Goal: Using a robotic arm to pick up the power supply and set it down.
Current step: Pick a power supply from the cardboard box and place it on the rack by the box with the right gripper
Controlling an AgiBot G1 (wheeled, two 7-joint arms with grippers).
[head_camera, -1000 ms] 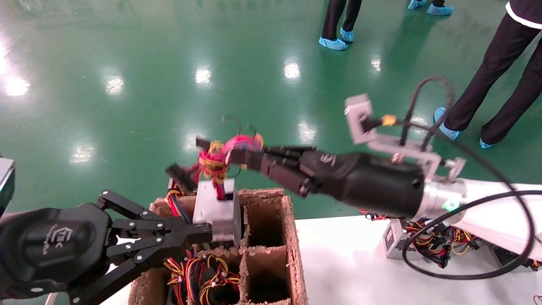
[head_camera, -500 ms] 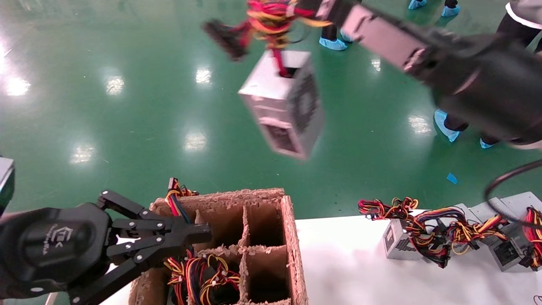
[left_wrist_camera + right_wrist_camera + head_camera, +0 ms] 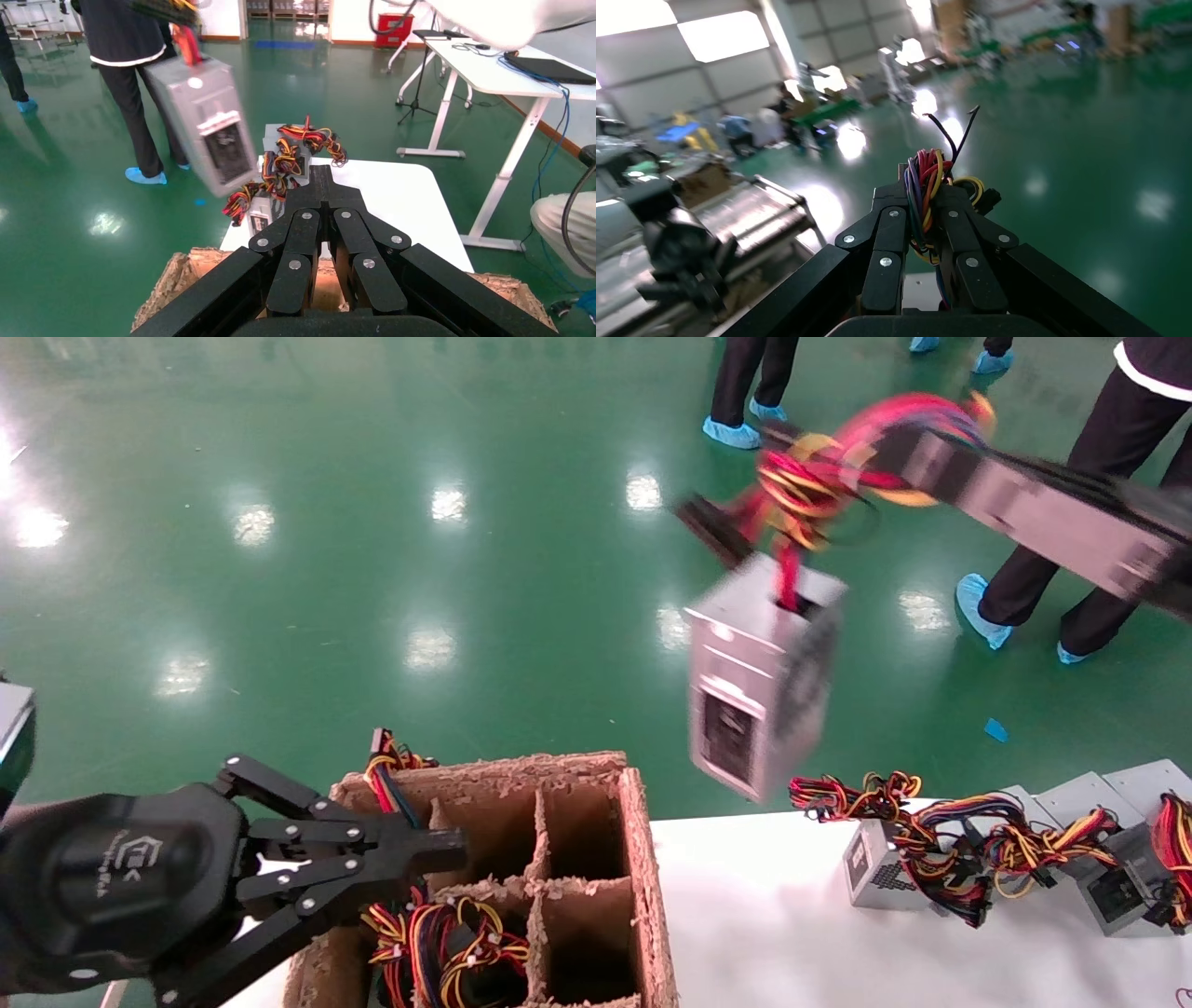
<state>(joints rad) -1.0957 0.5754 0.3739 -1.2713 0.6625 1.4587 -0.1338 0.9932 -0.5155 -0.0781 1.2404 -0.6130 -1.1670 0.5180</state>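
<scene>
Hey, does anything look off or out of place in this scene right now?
Yes. The power supply hangs in mid-air, tilted, dangling from its wire bundle, which the right gripper pinches instead of the box. The cardboard crate also has ragged, frayed edges.

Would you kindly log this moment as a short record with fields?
right end effector: shut on the wire bundle, raised high
power supply: hanging by its wires, tilted, in the air beyond the table's far edge
left end effector: shut, at the cardboard crate
table: other grey wired boxes on its right side
crate contents: wire bundles in the left cells
</scene>
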